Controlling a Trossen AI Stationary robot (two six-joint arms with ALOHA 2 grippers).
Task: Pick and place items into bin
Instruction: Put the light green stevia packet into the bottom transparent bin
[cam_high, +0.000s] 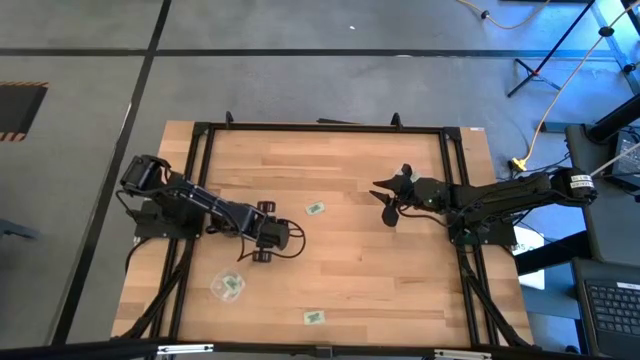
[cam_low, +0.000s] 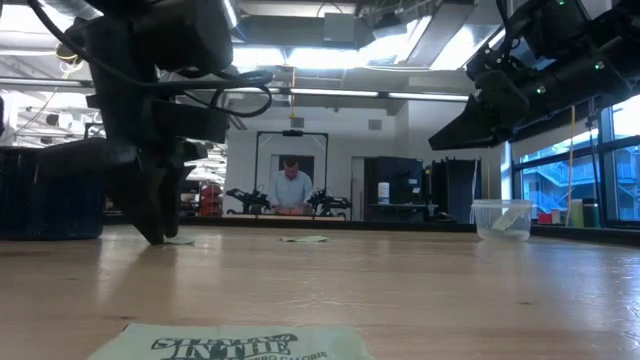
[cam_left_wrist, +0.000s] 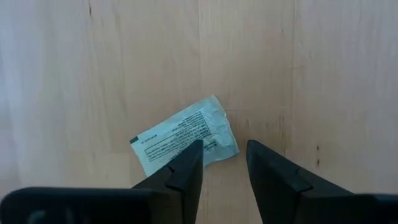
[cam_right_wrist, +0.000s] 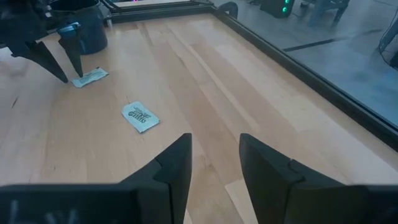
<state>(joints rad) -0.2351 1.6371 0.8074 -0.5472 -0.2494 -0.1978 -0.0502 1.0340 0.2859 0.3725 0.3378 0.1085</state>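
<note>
Three packets out on the wooden table (cam_high: 400, 270): one (cam_left_wrist: 185, 135) under the left gripper (cam_left_wrist: 224, 163), whose fingers straddle its edge with a narrow gap, not gripping; one (cam_high: 316, 208) mid-table; one (cam_high: 314, 318) at the near edge. Clear bin (cam_high: 228, 286) sits near-left. Right gripper (cam_right_wrist: 214, 158) hovers, narrowly parted, holding nothing. A person (cam_low: 293, 186) stands far back.

The left hand's fingers (cam_left_wrist: 186, 171) hide one corner of a packet (cam_left_wrist: 183, 134).
</note>
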